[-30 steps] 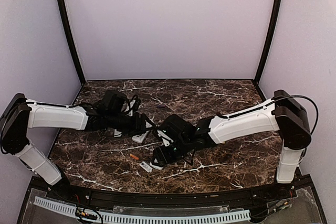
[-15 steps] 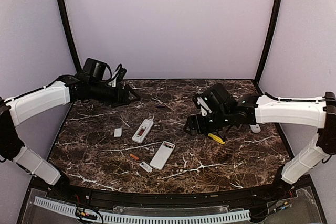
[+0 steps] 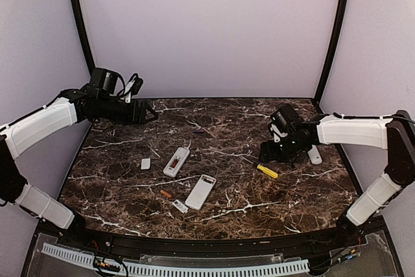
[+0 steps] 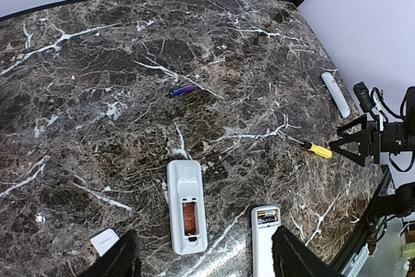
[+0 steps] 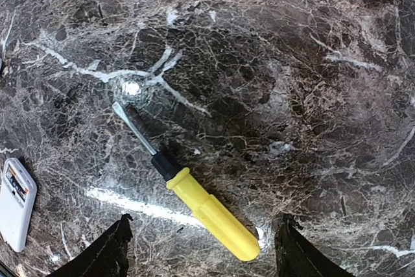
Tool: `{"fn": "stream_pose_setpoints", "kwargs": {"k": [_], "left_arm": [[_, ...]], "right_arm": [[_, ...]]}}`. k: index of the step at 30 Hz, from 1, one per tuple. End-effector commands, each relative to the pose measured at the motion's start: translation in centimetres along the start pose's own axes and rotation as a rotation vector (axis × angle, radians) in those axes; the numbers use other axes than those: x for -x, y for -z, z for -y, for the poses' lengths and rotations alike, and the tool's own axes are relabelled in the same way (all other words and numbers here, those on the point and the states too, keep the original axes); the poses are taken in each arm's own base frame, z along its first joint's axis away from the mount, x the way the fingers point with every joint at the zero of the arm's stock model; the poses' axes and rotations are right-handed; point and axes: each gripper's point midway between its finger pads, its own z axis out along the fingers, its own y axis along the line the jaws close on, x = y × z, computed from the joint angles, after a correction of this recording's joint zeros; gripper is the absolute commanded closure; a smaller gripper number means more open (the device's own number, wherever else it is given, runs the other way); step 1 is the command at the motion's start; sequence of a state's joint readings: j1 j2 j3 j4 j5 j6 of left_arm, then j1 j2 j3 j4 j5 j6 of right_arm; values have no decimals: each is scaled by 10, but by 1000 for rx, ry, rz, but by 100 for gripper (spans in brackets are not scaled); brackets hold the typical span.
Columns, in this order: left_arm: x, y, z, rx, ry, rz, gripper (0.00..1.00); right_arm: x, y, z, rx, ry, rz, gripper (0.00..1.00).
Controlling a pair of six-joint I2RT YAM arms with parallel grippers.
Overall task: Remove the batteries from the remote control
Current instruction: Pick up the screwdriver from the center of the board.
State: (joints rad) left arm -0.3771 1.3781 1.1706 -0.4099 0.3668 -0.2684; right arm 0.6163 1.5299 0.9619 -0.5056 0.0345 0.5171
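Seated battery [image 4: 189,217]: orange-red cell in open compartment of white remote [image 4: 186,200], back-up mid-table. Loose battery [image 3: 166,194]: orange, on marble just near-side of that remote. Judged light, rigid, smooth, prone to roll; lift one end, pinch across barrel. Second remote [image 3: 200,191] just right of it, compartment marking too small to read. Yellow-handled screwdriver [image 5: 207,212] well right. Left gripper [image 4: 202,254], right gripper [image 5: 202,241]: both spread wide, empty.

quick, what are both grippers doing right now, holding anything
Left gripper: open, empty.
Right gripper: open, empty, over the screwdriver.
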Motion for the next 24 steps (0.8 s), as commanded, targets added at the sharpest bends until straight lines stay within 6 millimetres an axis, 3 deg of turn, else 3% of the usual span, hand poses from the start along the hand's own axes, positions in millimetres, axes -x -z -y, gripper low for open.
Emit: {"fn": "stream_pose_setpoints", "kwargs": {"k": [1, 8, 24], "left_arm": [[-4, 17, -7, 59, -34, 12, 32], [-5, 26, -7, 70, -40, 38, 31], [-10, 19, -4, 41, -23, 10, 31]], "right_arm": [[-2, -17, 15, -4, 3, -30, 27], [-12, -29, 8, 40, 17, -88, 32], [-46, -33, -14, 43, 83, -158, 36]]}}
